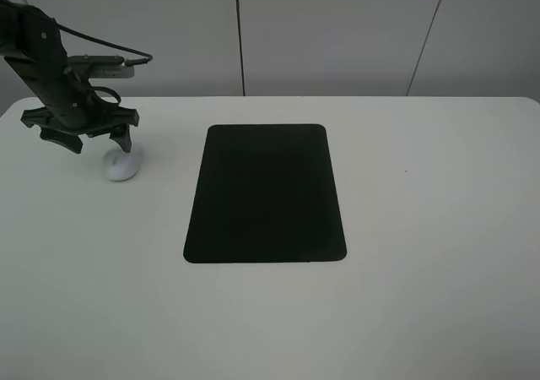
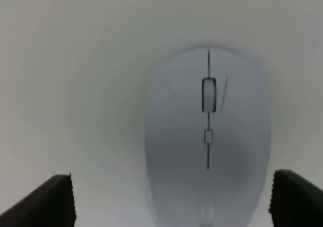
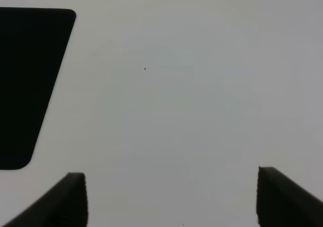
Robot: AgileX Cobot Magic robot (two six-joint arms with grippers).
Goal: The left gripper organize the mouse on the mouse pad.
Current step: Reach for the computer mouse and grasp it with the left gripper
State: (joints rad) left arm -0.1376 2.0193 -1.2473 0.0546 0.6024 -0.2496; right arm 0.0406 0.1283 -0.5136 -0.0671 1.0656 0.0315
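1. White plastic mouse (image 1: 122, 165), oval, with a grey scroll wheel (image 2: 209, 95) and a dark seam (image 2: 208, 154) down its middle; lies on the pale surface (image 1: 439, 253) on the left arm's side of the mouse pad (image 1: 266, 194), well apart from it and wholly off it.
2. Matte black mouse pad, a flat rectangle with rounded corners; occupies the middle of the surface, long sides running away from the exterior high camera.
3. Left gripper (image 1: 99, 141), black, at the rear of the surface on the left arm's side; hangs just over the mouse, released, fingers (image 2: 50, 203) splayed wide with the mouse between them and nearer one finger than the other; contact with the mouse impossible to tell.
4. Black cable (image 1: 101, 38) arching along the top of the left arm.
5. Right gripper (image 3: 171, 196), visible in its own wrist view only; released, dark ridged fingers (image 3: 70, 202) set wide apart above bare surface, grasping nothing; one rounded corner of the mouse pad visible off to one side.
6. Small dark speck (image 1: 406, 172) on the surface, on the right arm's side of the mouse pad.
7. Pale grey wall panels (image 1: 337, 34) with dark vertical seams, standing behind the far edge of the surface.
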